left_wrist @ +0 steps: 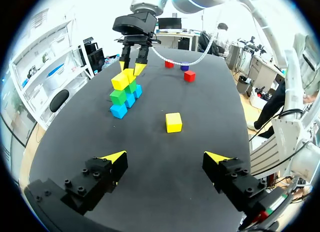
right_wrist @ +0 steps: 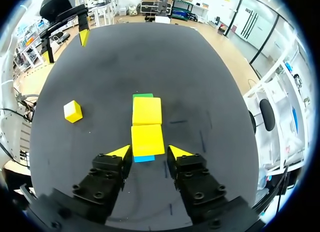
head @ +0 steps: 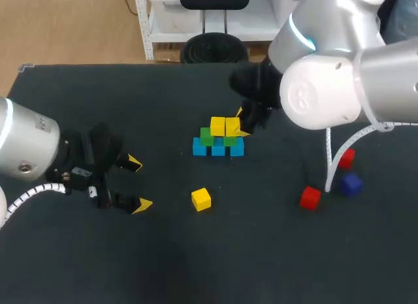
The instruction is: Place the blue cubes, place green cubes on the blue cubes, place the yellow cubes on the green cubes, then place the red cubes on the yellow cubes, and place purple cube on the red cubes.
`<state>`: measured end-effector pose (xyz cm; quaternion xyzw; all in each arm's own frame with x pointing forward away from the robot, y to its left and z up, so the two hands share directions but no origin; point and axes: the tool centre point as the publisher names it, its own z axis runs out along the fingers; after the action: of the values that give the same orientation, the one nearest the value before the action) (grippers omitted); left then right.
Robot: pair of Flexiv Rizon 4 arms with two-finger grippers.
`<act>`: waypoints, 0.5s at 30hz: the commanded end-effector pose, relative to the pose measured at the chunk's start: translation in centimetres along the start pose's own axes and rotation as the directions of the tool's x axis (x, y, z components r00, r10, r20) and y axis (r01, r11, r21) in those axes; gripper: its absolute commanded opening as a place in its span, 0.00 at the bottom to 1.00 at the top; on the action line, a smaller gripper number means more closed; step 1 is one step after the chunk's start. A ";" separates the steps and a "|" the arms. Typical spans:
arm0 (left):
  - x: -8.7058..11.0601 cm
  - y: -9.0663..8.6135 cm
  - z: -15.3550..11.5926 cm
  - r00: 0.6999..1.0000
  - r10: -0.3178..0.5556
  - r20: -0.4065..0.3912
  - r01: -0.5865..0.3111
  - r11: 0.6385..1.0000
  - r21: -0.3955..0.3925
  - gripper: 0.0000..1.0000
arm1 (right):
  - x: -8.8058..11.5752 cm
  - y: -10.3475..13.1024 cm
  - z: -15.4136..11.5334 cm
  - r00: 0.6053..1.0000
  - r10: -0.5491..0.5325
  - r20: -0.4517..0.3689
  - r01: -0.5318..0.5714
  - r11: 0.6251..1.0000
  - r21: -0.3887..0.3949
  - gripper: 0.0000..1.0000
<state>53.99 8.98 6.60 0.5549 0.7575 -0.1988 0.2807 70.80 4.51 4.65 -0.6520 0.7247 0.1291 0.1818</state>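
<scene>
right claw point(right_wrist: 148, 152) sits round the 2nd yellow cube point(right_wrist: 147, 139), set on the green cubes point(head: 207, 138), prob. to seat it square – can't tell if clamped or let go; left claw point(head: 138, 184) hangs spread wide, empty, nr the spare yellow cube point(head: 201, 199).

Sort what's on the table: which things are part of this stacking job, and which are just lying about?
Job: blue cubes, green cubes, two stacked yellow cubes, loose yellow cube, two red cubes, purple cube.
Lying about: nothing visible besides the table.
</scene>
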 end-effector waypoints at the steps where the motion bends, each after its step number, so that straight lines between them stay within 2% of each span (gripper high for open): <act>1: 0.2 0.0 -0.1 1.000 0.002 0.009 -0.002 1.000 0.001 1.00 | 0.0 0.0 0.0 1.000 0.002 -0.003 -0.002 1.000 0.005 0.47; 2: 0.2 0.0 -0.1 1.000 0.002 0.009 -0.002 1.000 0.001 1.00 | 0.0 -0.1 0.0 1.000 0.003 -0.004 -0.003 1.000 0.005 0.49; 3: 0.2 0.0 -0.1 1.000 0.002 0.009 -0.002 1.000 0.001 1.00 | 0.0 -0.1 -0.2 1.000 0.005 -0.005 -0.005 1.000 0.006 0.62; 4: 0.2 0.0 -0.1 1.000 0.002 0.009 -0.002 1.000 0.001 1.00 | 0.1 -0.1 -0.3 1.000 0.007 -0.005 -0.007 1.000 0.007 0.82; 5: 0.2 0.0 -0.1 1.000 0.002 0.009 -0.002 1.000 0.001 1.00 | 0.1 -0.1 -0.4 1.000 0.008 -0.004 -0.008 1.000 0.009 0.96; 6: 0.2 0.0 -0.1 1.000 0.002 0.009 -0.002 1.000 0.001 1.00 | 0.2 -0.1 -0.6 1.000 0.010 -0.003 -0.010 1.000 0.012 1.00; 15: 0.2 0.0 -0.1 1.000 0.002 0.009 -0.002 1.000 0.001 1.00 | 1.6 -0.6 -3.3 0.998 0.053 0.021 -0.054 0.997 0.061 1.00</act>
<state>53.99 8.98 6.60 0.5549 0.7575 -0.1988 0.2807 71.97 2.84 6.31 -0.6300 0.7419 0.1216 0.1945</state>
